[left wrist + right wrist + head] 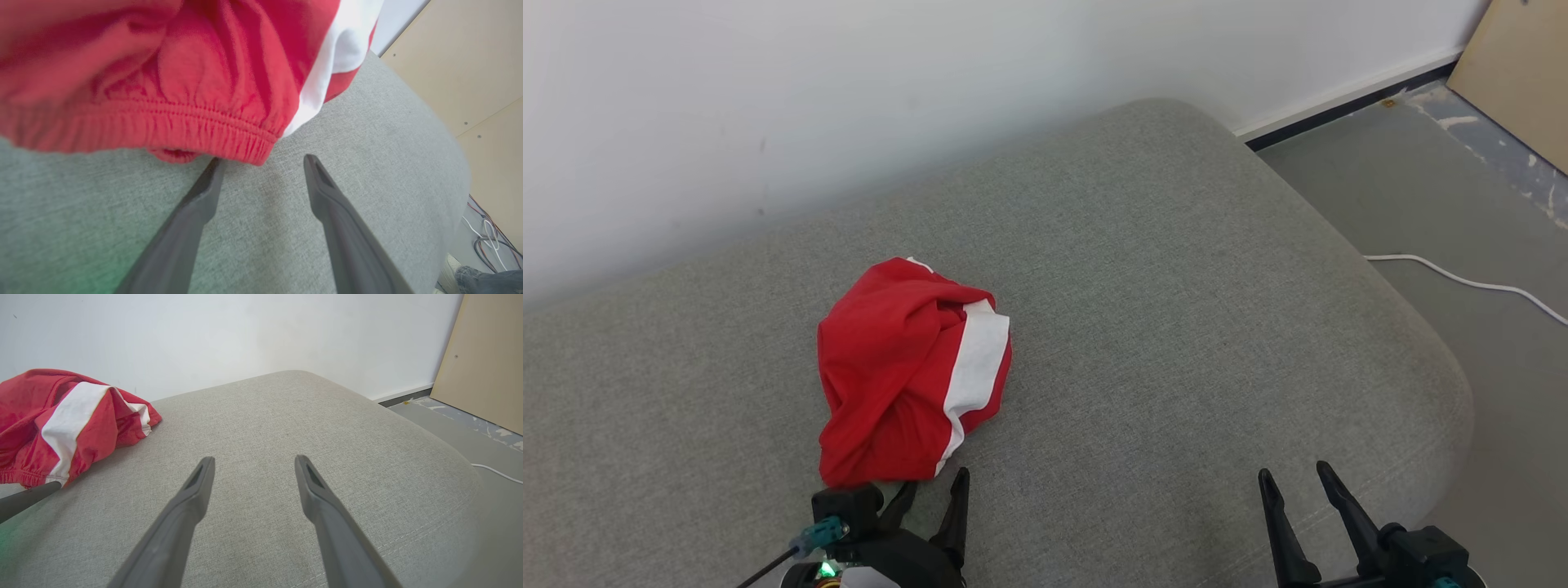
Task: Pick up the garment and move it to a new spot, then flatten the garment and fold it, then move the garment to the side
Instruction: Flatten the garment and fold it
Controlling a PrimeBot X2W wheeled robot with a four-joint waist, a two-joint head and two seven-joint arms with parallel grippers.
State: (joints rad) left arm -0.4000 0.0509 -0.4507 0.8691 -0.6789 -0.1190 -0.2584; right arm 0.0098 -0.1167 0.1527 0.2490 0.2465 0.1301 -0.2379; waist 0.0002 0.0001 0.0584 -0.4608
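a crumpled red garment (907, 371) with a broad white stripe lay on the left half of a grey upholstered cushion (1176, 327), nearer the front edge than the white wall (849, 82) behind it. it sat bunched in a loose heap, and its gathered elastic hem faced the near side. just at that near edge sat the left gripper (935, 486), its two dark fingers spread wide with nothing between them. in the left wrist view the left fingertip reached the hem and seemed to touch it or slip just under it, while the right fingertip stood clear on bare fabric, beside the lower end of the white stripe. further right, well apart from the garment, the right gripper (1294, 471) hovered over the near right part of the cushion, jaws likewise parted and empty, its fingers pointing toward the far edge. the cushion's rounded right corner dropped to a grey floor (1421, 188), where a white cable (1462, 282) trailed off to the right. a pale wooden board (1519, 73) leaned at the far right, past the dark skirting at the foot of the wall. in the left wrist view a tangle of thin wires (490, 241) lay on the floor beyond the cushion's right side.
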